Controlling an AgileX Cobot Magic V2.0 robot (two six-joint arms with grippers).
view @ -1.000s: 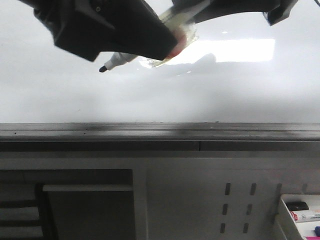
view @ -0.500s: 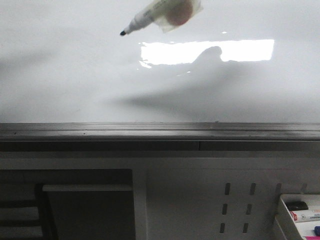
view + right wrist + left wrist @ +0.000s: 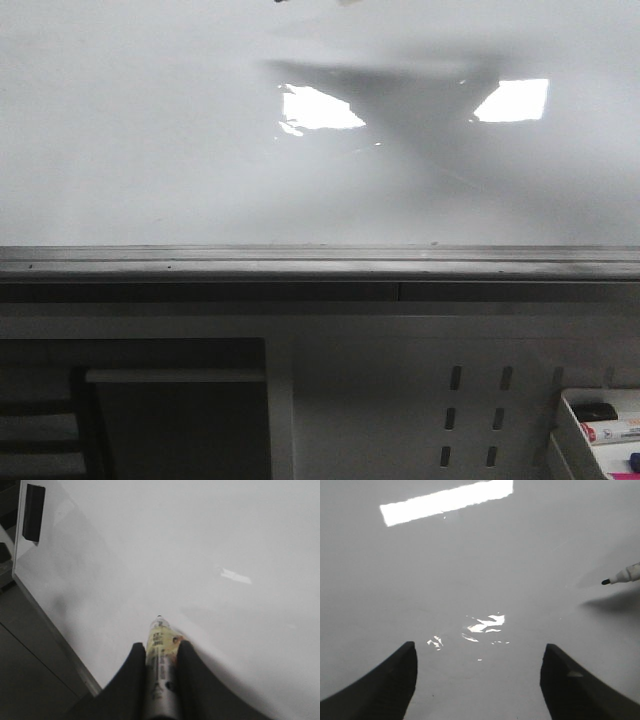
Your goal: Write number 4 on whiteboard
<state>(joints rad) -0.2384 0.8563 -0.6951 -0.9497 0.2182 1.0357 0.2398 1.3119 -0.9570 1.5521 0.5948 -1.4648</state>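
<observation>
Plainly, the whiteboard (image 3: 150, 150) fills the upper part of the front view, glossy and white, with no stroke of a 4 visible anywhere on it. Two bright patches of light reflection (image 3: 318, 108) sit high on it, split by a dark, spreading shadow (image 3: 420, 100). Along its lower edge runs the grey metal rail (image 3: 320, 265).

Seen from the right wrist, the right gripper (image 3: 161, 655) is clamped on a marker (image 3: 161, 645), its two dark fingers (image 3: 131, 675) pressing the barrel from both sides. The marker bears a yellowish label, and its dark tip points toward the board; whether the tip touches the surface cannot be told. The same marker's tip (image 3: 620, 576) shows at the edge of the left wrist view, with its shadow just beside it on the board.

The left gripper (image 3: 477, 680) faces the board with its fingers (image 3: 390, 680) spread well apart and nothing between them.

Below the rail, a grey perforated panel (image 3: 420, 390) stands, and a small tray (image 3: 572, 425) at the lower right corner holds markers (image 3: 612, 431).
</observation>
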